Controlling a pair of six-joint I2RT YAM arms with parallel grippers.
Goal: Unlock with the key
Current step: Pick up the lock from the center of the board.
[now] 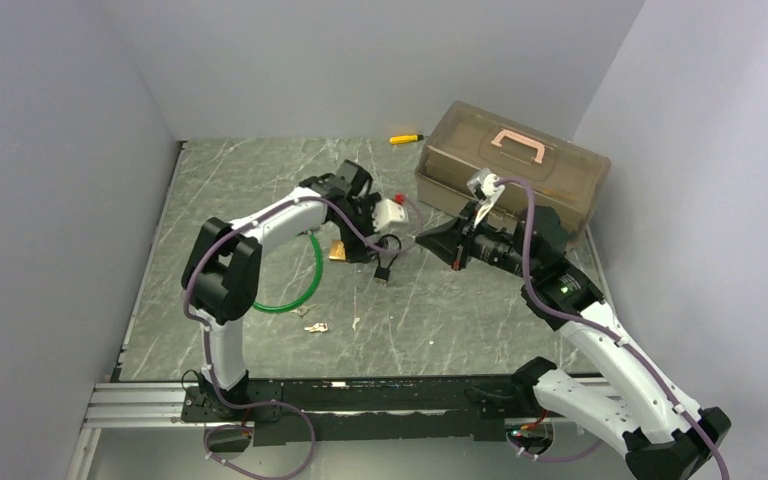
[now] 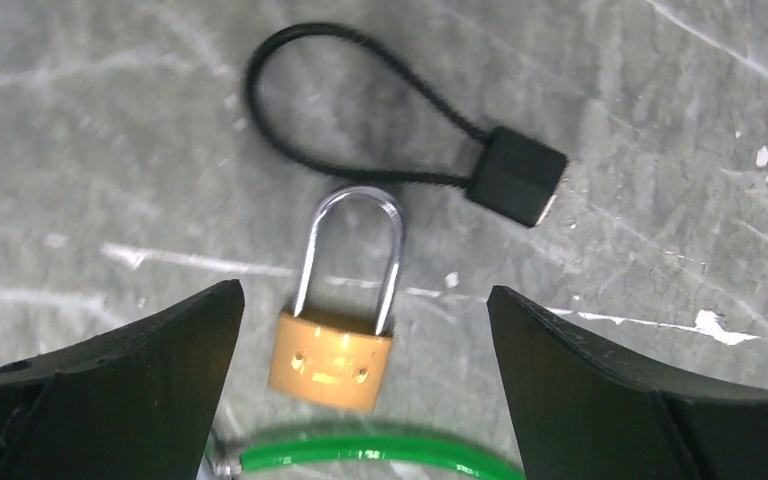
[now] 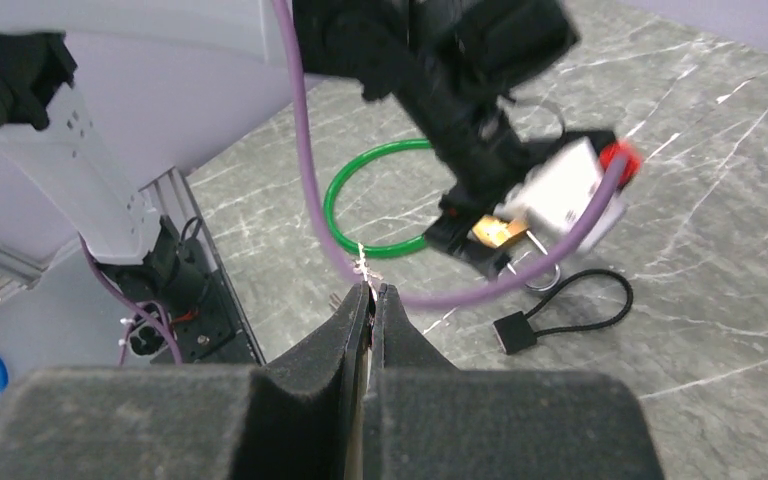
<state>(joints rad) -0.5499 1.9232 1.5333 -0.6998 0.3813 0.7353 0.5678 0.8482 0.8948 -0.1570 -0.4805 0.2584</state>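
Observation:
A small brass padlock with its silver shackle closed lies flat on the marble table. My left gripper hovers right over it, open wide, one black finger on each side and neither touching it. In the top view the padlock sits under the left wrist. My right gripper is held off the table to the right of the lock, pointing toward it, and is shut. A thin pale sliver of metal, the key, sticks out of its fingertips. In the top view the right gripper is too small to show the key.
A black cord loop with a small block lies just beyond the padlock. A green cable ring lies on the near side. Small pale metal bits rest near the ring. A brown toolbox and a yellow-black tool stand at the back.

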